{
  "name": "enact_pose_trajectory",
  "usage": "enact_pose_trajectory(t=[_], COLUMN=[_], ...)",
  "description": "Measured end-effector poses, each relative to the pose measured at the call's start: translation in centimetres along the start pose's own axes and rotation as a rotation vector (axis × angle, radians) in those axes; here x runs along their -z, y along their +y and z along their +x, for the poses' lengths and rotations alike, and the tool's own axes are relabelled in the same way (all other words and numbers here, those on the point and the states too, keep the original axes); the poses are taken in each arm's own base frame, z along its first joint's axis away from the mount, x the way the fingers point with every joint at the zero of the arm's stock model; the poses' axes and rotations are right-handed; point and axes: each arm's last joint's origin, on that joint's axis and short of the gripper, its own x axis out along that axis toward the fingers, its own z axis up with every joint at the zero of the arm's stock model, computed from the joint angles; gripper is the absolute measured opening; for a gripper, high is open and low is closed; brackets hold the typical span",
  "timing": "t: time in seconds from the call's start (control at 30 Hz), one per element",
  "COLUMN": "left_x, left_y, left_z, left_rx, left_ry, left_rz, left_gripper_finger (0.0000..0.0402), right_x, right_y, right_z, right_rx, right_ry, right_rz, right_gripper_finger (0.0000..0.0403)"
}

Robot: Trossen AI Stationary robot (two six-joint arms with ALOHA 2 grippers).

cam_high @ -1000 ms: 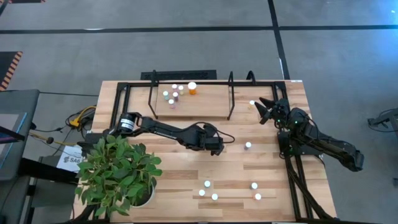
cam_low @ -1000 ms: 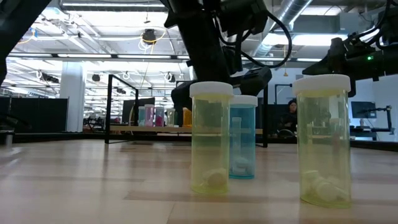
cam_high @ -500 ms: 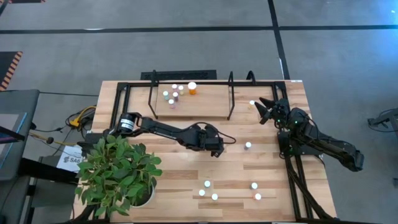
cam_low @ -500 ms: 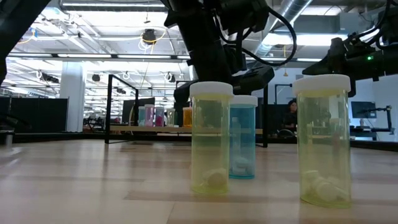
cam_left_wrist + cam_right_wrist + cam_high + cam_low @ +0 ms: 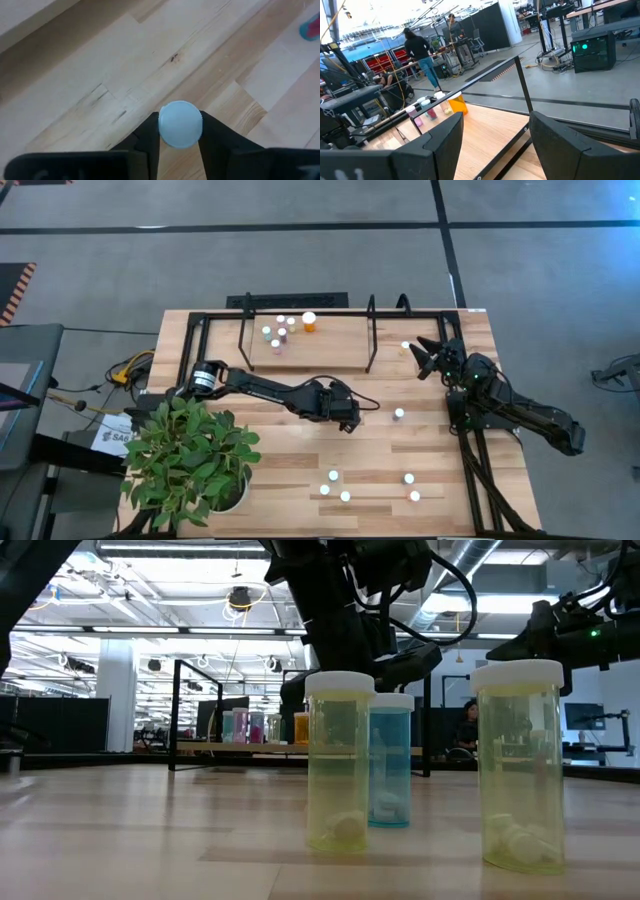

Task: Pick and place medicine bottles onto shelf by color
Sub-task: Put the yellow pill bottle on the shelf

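L arm: stretched low across mid-table from base by the potted plant (image 5: 190, 463), wrist bent down; left gripper (image 5: 351, 423) at table centre, in front of the shelf (image 5: 308, 352).
L grip: fingers (image 5: 216, 137) clamped on a pale round cap (image 5: 180, 124), one finger each side. Cap only; body colour of that bottle can't be told.
R arm: waits at table's R side, right gripper (image 5: 426, 352) raised near shelf's R end, fingers (image 5: 559, 136) spread wide, nothing between.
Shelf: small bottles (image 5: 278, 332) grouped on board w/ larger orange bottle (image 5: 309, 322) beside them.
Loose bottles: one by shelf's R end (image 5: 405, 346), one mid-right (image 5: 398, 414), five near front edge (image 5: 335, 486).
High view only: full layout, both arms, bottles as white caps, colours mostly lost.
Low view only: bottle bodies: two yellowish (image 5: 340, 762), teal one (image 5: 389, 760) behind; pills inside.
R wrist view: people (image 5: 422, 54) in room beyond, shelf bottles far off.
Hidden: left gripper tips in low view behind the bottles.
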Motion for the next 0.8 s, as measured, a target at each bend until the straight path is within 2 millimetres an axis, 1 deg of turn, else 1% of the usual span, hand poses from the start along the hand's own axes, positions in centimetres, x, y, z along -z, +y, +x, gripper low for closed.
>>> enact_pose_trajectory(t=[0.17, 0.27, 0.37, 0.5, 0.63, 0.7, 0.8], left_x=[-0.3, -1.0, -1.9, -3.4, -5.2, -6.2, -7.5], left_y=[0.1, 0.4, 1.1, 2.6, 4.7, 5.9, 8.0], left_z=[-0.7, -1.6, -2.5, -4.1, -5.3, -5.7, -5.3], left_rx=[0.011, 0.017, 0.010, -0.014, -0.068, -0.092, -0.130], left_ry=[-0.003, -0.021, -0.027, -0.042, -0.067, -0.076, -0.045], left_rz=[-0.004, -0.017, -0.032, -0.054, -0.066, -0.082, -0.130], left_gripper_finger=[0.0101, 0.0103, 0.0103, 0.0104, 0.0104, 0.0104, 0.0104], right_x=[0.0, 0.0, 0.0, 0.0, 0.0, 0.0, 0.0], right_y=[0.0, 0.0, 0.0, 0.0, 0.0, 0.0, 0.0], right_z=[0.0, 0.0, 0.0, 0.0, 0.0, 0.0, 0.0], right_rx=[0.000, 0.000, 0.000, 0.000, 0.000, 0.000, 0.000], right_ry=[0.000, 0.000, 0.000, 0.000, 0.000, 0.000, 0.000], right_rz=[0.000, 0.000, 0.000, 0.000, 0.000, 0.000, 0.000], right_gripper_finger=[0.0249, 0.0249, 0.0249, 0.0249, 0.0249, 0.0249, 0.0249])
